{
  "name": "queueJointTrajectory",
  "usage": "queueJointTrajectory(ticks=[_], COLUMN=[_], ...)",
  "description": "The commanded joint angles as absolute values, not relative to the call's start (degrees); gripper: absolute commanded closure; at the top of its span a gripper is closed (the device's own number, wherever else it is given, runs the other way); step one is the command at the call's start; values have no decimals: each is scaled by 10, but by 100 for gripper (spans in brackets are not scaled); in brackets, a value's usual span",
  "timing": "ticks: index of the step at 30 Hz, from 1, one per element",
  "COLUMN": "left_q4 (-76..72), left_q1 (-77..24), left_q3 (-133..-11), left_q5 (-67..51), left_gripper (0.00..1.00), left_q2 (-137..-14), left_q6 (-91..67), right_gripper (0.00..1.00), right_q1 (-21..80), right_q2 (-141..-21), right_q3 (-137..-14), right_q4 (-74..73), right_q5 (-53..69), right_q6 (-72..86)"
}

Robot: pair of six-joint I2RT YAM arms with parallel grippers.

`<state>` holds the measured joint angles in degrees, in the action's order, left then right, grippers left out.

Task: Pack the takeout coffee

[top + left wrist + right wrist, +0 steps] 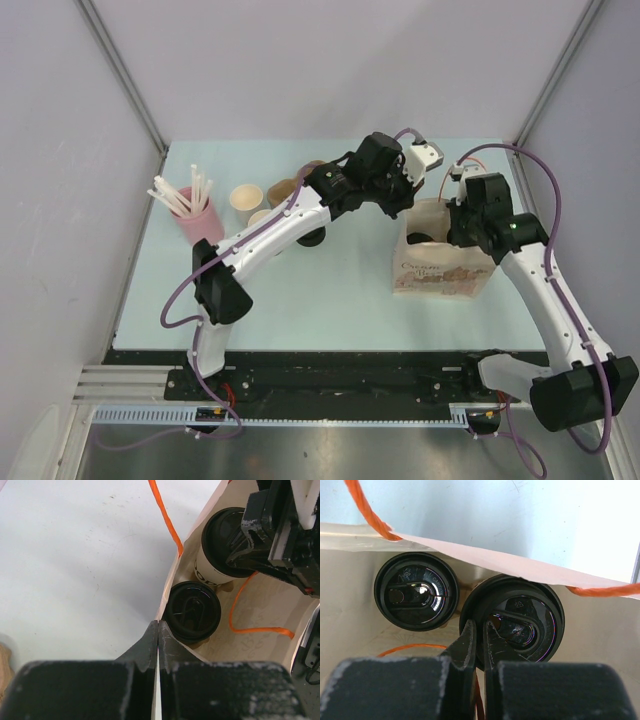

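The left gripper [158, 630] has its black fingers pressed flat together at the rim of the cream paper carrier bag [440, 270]; whether any paper is caught between them cannot be told. The right gripper [479, 632] reaches down into the bag, its fingers nearly together and pinching the rim of the round black plastic lid on the white-sided paper cup [210, 570]. Just beside that cup, also upright on the bag's floor, stands the second black-lidded paper cup [193, 611]; its side is hidden.

Dark letters run around the white cup's side and brown print crosses the bag's front, the cup's letters partly hidden. The lids carry an embossed triangle mark.

The bag's orange cord handles [167, 520] hang over its rim and across its floor. On the pale blue table [330, 290], well to the left of the bag, are a pink cup [203, 222] of white straws [180, 195] and lidless paper cups [245, 197], partly covered by the left arm.
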<state>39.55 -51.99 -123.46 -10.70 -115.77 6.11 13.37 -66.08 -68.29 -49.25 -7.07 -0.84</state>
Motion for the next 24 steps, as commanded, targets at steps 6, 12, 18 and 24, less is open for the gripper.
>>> queueJointTrajectory(ticks=[6, 12, 18, 24], left_q4=[387, 387, 387, 387], left_q1=[-518, -518, -518, -518], left_q3=[-1260, -1263, -1270, -1268], left_q5=[-118, -117, -117, -117], left_gripper=[100, 99, 100, 99], left_q2=[-1158, -1165, -1167, -1165], left_q6=[73, 75, 75, 76], right_gripper=[100, 100, 100, 100], right_q1=[99, 50, 58, 75], right_q2=[-649, -664, -671, -679], right_q3=[-664, -662, -646, -629], right_q4=[-461, -478, -457, -434], right_q5=[-52, -43, -30, -15], right_q6=[-10, -3, -3, -12])
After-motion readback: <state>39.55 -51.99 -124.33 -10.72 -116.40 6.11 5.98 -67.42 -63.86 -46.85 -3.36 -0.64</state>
